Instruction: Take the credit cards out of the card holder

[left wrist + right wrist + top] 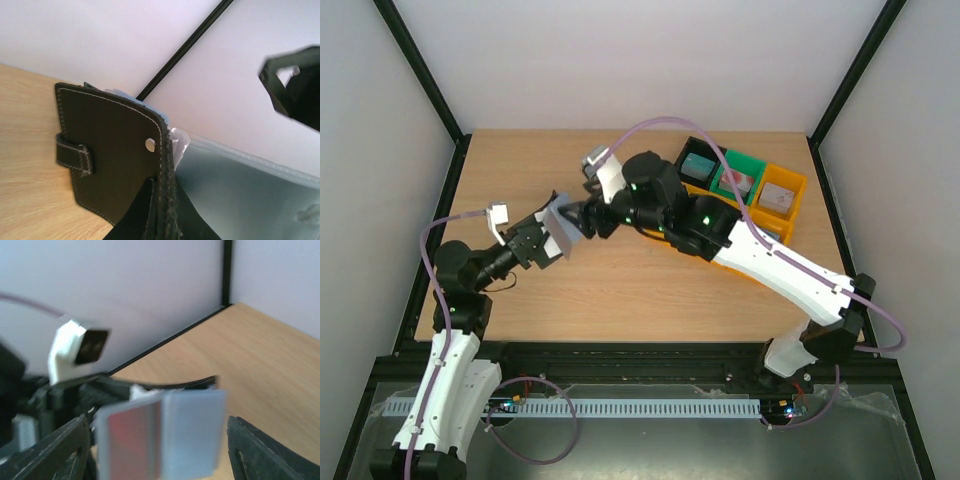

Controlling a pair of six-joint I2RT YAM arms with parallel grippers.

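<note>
My left gripper is shut on the lower edge of the card holder and holds it open and upright above the table. The left wrist view shows the card holder's black outer face with its tab, and a blue-grey inner face. A white edge pokes out at the fold. In the right wrist view a red credit card sits inside the left pocket, next to a pale face. My right gripper stands open, its fingers on either side of the holder without touching it.
Black, green and yellow bins with small blocks stand at the back right, partly under the right arm. A black frame post rises at the table's far corner. Bare wooden table lies in front of the grippers.
</note>
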